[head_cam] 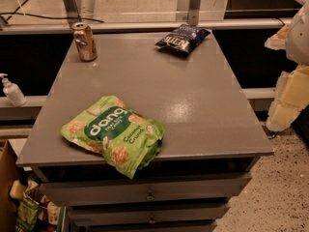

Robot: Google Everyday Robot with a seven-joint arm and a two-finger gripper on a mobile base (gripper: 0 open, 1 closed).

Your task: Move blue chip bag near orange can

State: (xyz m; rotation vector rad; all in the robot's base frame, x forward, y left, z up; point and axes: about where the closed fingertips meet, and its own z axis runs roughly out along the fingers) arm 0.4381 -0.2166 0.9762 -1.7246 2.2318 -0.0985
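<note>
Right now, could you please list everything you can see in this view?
table: one, grey, centre, drawers below
orange can: one, coppery orange, upright at the table's far left corner
blue chip bag: one, dark navy, lying at the table's far edge, right of the can and apart from it
green bag: one, lime green, table's near left, a corner over the front edge
pump bottle: one, white, on the ledge left of the table
snack packets: several, mixed colours, bottom left, below the table
pincer: one, pale yellow and white, right edge of view, beside the table
</note>
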